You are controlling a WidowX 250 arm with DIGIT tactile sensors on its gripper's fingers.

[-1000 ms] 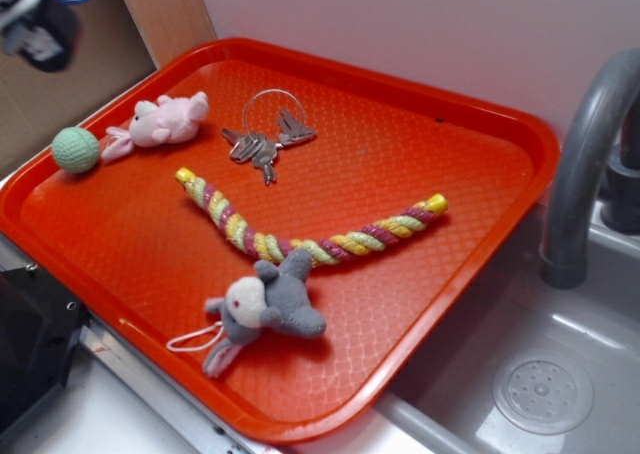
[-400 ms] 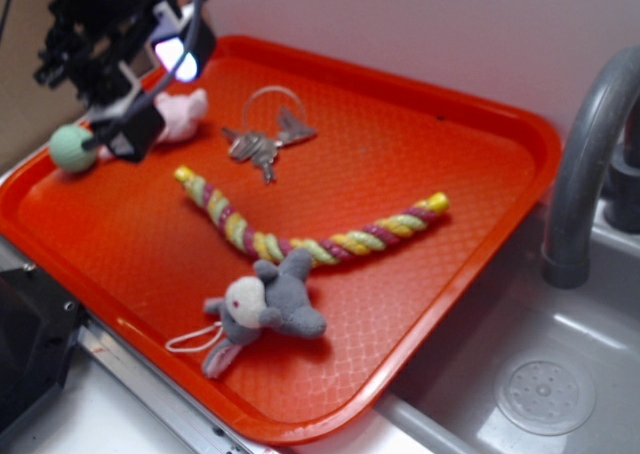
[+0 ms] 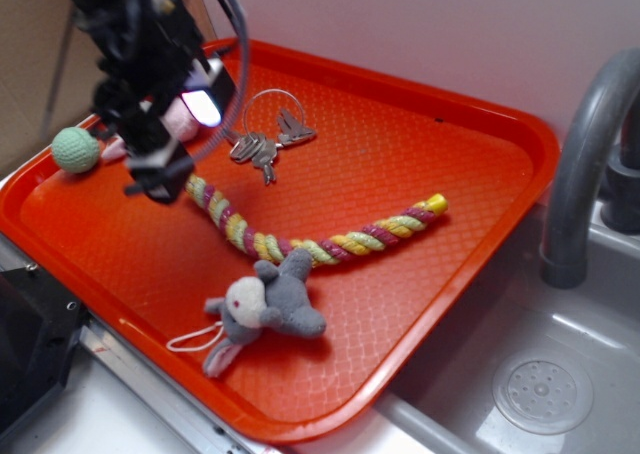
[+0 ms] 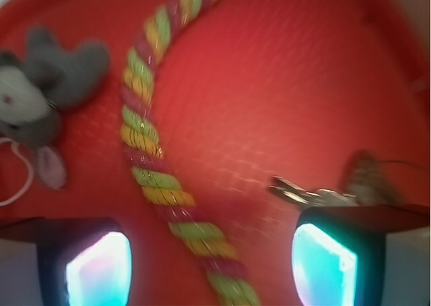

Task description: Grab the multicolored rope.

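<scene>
The multicolored rope (image 3: 320,236), twisted yellow, magenta and pale green, lies bent across the middle of the orange tray (image 3: 480,164). My gripper (image 3: 165,169) hangs above the rope's left end and hides that end in the exterior view. In the wrist view the rope (image 4: 158,178) runs down between my two glowing fingertips, and the gripper (image 4: 212,269) is open and holds nothing. The wrist view is blurred.
A grey plush mouse (image 3: 268,304) lies against the rope's bend and shows in the wrist view (image 4: 40,97). A key ring (image 3: 265,134) lies behind the rope, keys near my right finger (image 4: 316,197). A pink plush (image 3: 185,124) and a green ball (image 3: 76,149) sit left. A grey faucet (image 3: 590,144) stands right.
The arm has come in from the upper left and moved down and right over the tray. It now hangs over the rope's left end. The objects have not moved.
</scene>
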